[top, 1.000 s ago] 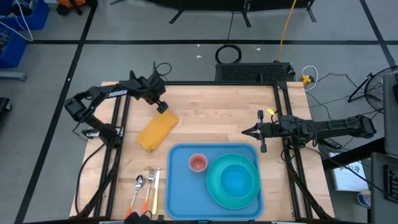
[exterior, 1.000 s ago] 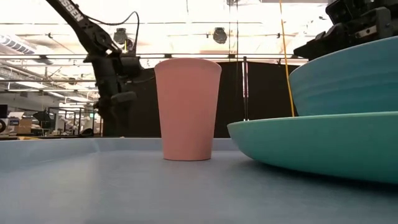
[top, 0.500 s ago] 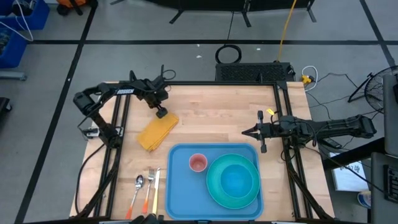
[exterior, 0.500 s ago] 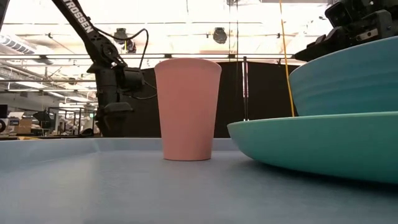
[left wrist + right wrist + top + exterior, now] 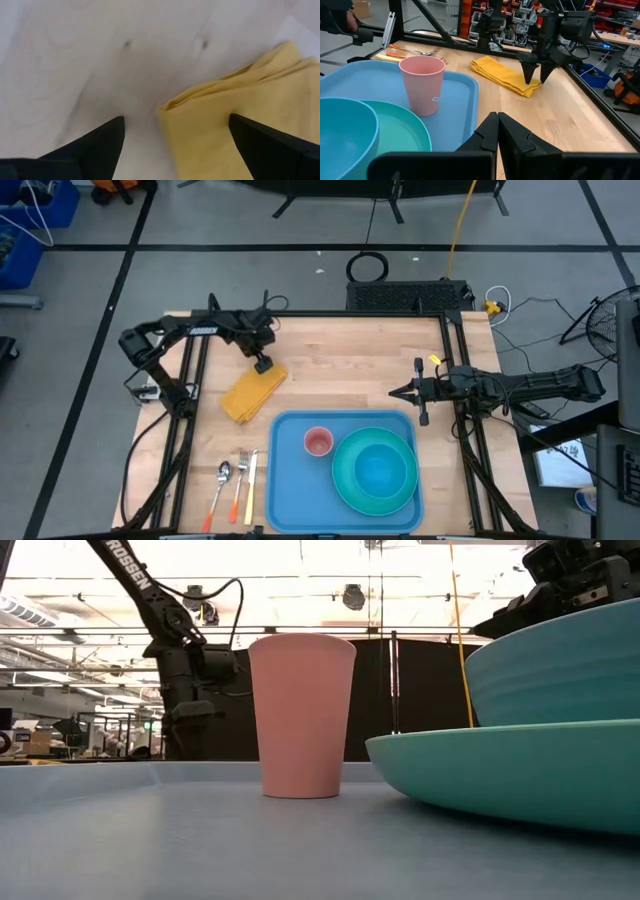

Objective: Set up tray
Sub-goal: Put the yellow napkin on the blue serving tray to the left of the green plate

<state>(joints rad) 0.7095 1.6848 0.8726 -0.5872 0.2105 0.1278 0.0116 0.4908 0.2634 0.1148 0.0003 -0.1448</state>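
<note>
The light-blue tray lies at the table's near edge and carries a pink cup, a teal plate and a blue bowl on the plate. A folded yellow napkin lies flat on the wood, left of the tray's far corner. My left gripper hangs open just above the napkin's far corner, one finger over bare wood and one over the cloth, touching nothing. My right gripper is shut and waits above the table, right of centre, beyond the tray.
A spoon, a fork and a knife lie side by side left of the tray. Bare wood stretches across the table's far half. Black frame rails run along both side edges.
My left gripper has moved toward the table's right and near edge and dropped lower, ending just over the napkin's far corner. The napkin, tray and dishes have stayed where they were.
</note>
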